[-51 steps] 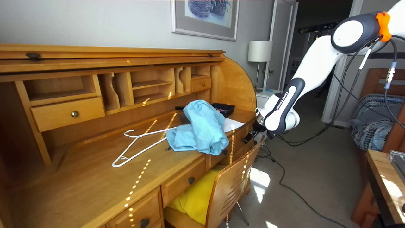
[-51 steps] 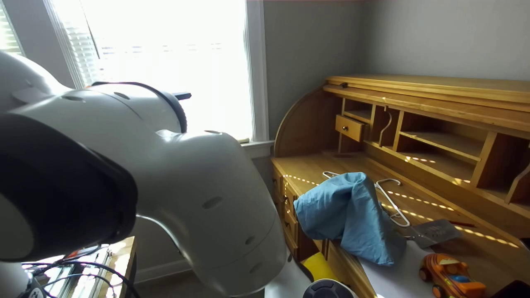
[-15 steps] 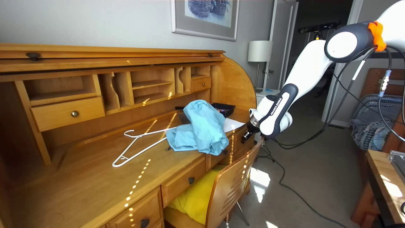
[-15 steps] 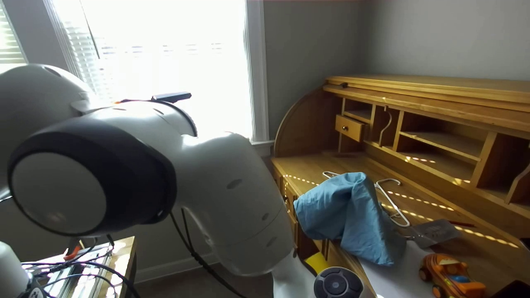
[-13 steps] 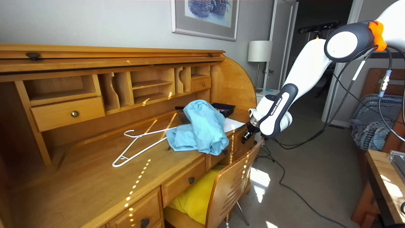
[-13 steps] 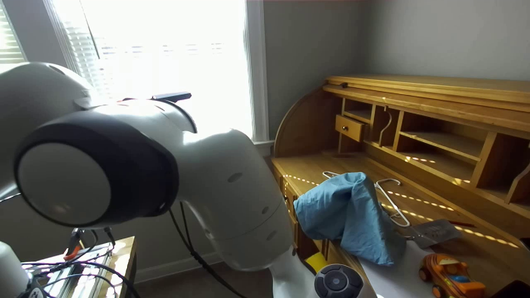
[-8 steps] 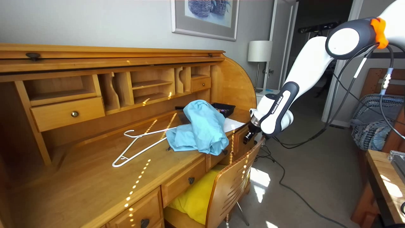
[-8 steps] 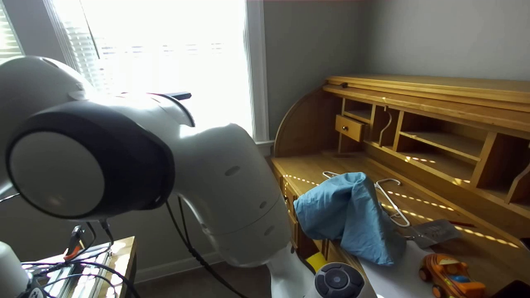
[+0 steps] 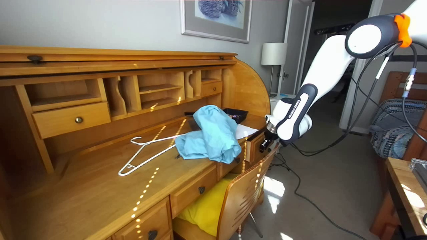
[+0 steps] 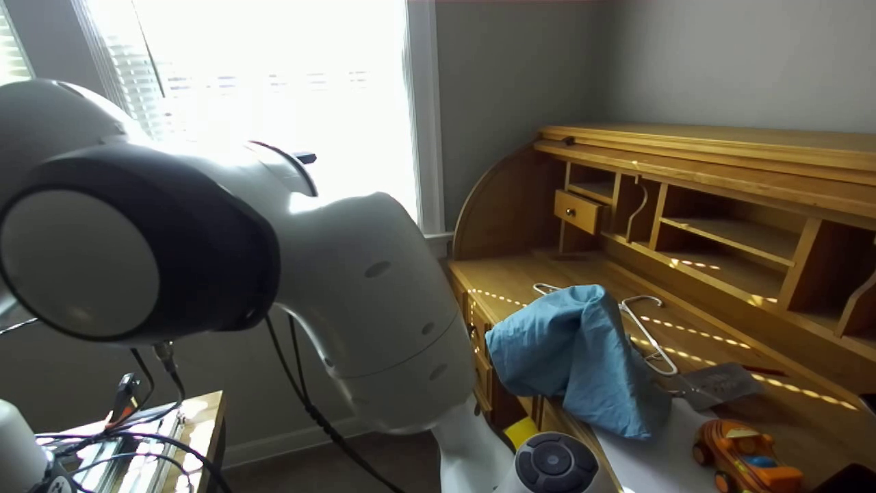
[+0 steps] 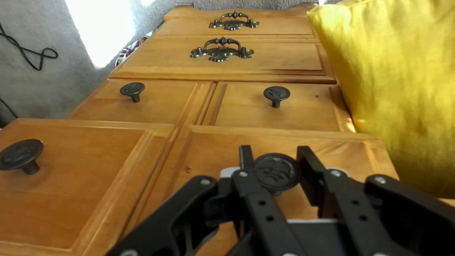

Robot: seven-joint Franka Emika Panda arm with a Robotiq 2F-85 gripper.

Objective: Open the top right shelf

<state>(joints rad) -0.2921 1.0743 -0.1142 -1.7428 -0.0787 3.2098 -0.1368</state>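
Note:
The top right shelf is a shallow honey-brown drawer at the desk's far end in an exterior view; its front stands a little out from the desk. In the wrist view its panelled front lies nearest, with a round dark knob on it. My gripper has that knob between its fingers, the left finger touching or overlapping its edge, the right close against it. In an exterior view the gripper is small and dark at the drawer front. The remaining exterior view cuts off the gripper and hides this drawer.
A wooden chair with a yellow cushion stands close beside the drawers. Another knob sits left of the held one, and more drawers with knobs and handles lie below. Blue cloth and a white hanger lie on the desktop.
The arm has drawn back from the desk over the last half second. The drawer front has come outward with the gripper, and its side edge now shows.

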